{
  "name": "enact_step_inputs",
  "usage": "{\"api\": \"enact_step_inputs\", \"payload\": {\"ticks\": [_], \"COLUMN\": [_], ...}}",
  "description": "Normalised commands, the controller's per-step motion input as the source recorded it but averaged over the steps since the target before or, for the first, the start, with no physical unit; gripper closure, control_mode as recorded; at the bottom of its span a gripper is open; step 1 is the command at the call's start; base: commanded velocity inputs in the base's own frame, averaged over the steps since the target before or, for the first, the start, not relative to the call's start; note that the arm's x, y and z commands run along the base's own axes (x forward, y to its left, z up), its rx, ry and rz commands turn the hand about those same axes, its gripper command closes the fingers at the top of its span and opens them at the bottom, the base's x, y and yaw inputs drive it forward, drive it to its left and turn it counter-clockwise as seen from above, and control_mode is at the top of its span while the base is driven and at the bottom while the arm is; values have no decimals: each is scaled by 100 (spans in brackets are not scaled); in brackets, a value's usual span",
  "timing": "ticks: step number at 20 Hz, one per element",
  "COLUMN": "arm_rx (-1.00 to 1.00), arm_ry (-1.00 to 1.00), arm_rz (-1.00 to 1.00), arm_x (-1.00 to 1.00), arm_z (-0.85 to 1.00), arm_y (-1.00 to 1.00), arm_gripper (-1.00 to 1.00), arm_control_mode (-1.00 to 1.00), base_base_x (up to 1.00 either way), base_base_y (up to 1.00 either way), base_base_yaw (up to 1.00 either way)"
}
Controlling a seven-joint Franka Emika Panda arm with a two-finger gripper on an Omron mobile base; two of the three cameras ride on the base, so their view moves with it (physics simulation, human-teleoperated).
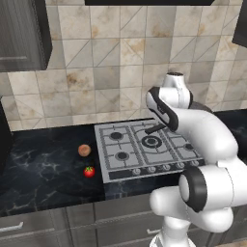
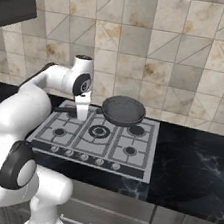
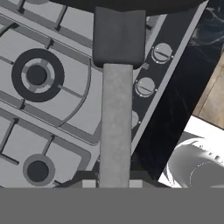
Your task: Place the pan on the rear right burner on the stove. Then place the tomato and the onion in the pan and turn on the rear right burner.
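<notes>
Gripper (image 3: 113, 183): nearest item in the hand view; fingertips closed on the pan's long handle (image 3: 116, 127), which runs up the middle of that view toward the pan body at the top edge. In the right base view the hand (image 2: 82, 111) points downward over the cooktop's rear left area, clamped partway along the handle.

Pan (image 2: 123, 110): round, shallow, dark grey; held level above the rear of the stove, handle extending left past the gripper. Whether its base touches the grate cannot be told.

Rear right burner (image 2: 136, 130): small dark cap under thin black grate, just in front of and below the pan's right edge.

Stove (image 1: 144, 161): silver-grey, five burners, knob row (image 3: 151, 72) along the front edge.

Onion (image 1: 84, 150): brownish-orange ball on the black marbled counter (image 1: 38, 164), left of the stove, near its edge.

Tomato (image 1: 89, 171): shiny red, green top; on the same counter, just in front of the onion, apart from it.
</notes>
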Motion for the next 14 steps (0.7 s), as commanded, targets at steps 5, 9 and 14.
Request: {"api": "enact_step_inputs", "payload": {"ticks": [5, 9, 14], "arm_rx": [0, 0, 0], "arm_ry": [0, 0, 0], "arm_rz": [0, 0, -1], "arm_x": [31, 33, 22], "arm_z": [-11, -16, -20], "arm_y": [-11, -10, -7], "arm_gripper": [100, 100, 100], "arm_control_mode": [-100, -100, -100], "base_base_x": [0, 0, 0], "base_base_y": [0, 0, 0], "base_base_yaw": [0, 0, 0]}}
